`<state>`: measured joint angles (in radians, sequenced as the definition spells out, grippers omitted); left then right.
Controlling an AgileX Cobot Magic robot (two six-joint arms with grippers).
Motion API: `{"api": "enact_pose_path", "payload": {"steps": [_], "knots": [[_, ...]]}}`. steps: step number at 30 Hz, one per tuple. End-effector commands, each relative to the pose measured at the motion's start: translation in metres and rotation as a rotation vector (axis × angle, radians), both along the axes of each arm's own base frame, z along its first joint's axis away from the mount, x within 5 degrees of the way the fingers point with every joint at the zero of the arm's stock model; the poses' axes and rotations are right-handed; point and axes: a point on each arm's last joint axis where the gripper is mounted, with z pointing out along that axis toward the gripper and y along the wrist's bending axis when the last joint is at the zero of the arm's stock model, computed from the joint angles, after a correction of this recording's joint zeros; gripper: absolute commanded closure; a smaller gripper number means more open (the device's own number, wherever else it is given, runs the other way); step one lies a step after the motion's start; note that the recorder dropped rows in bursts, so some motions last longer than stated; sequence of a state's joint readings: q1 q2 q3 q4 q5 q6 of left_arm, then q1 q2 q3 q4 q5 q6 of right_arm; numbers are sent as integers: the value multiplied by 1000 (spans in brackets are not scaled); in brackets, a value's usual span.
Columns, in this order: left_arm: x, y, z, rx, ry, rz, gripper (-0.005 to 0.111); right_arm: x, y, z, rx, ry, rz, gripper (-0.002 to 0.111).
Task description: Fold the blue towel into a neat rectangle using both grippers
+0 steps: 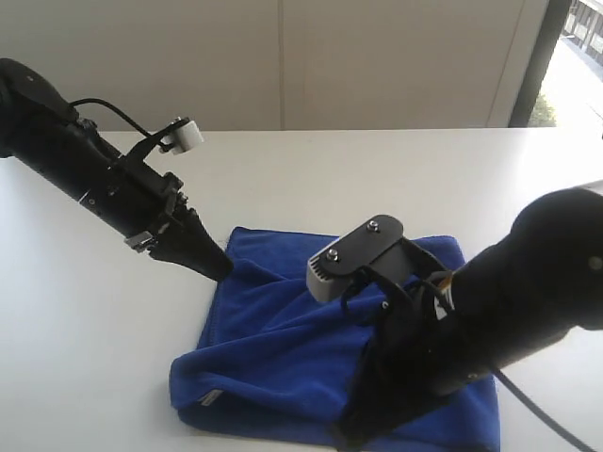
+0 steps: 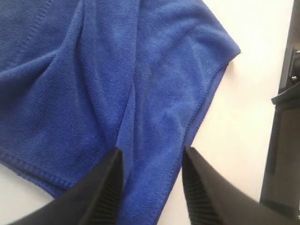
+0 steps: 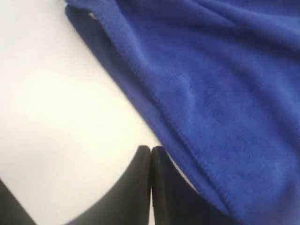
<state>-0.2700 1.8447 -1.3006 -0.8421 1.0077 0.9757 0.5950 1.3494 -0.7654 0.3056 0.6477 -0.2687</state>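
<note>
Now left pincer [image 2: 152, 150] hovers above blue towel [image 2: 93, 70], open; right pincer [image 3: 151, 149] closed, just beside it.

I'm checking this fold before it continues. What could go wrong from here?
The left gripper is open, its fingers hovering above a wrinkled ridge of the deep blue fuzzy microfibre towel; lowering and closing could pinch bunched layers and skew the fold. The right gripper is shut, tips beside the towel's hem over the white table, apparently holding no cloth; it might lift away empty.
</note>
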Motion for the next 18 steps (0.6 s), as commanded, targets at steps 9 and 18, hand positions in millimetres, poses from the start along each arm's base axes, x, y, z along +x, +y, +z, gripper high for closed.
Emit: {"api": "enact_pose_path", "payload": {"steps": [9, 18], "knots": [[7, 1, 0, 14, -62, 47, 60, -2, 9, 2, 32, -74, 15, 108], [48, 5, -30, 121, -300, 277, 60, 32, 29, -22, 29, -140, -5, 108]]}}
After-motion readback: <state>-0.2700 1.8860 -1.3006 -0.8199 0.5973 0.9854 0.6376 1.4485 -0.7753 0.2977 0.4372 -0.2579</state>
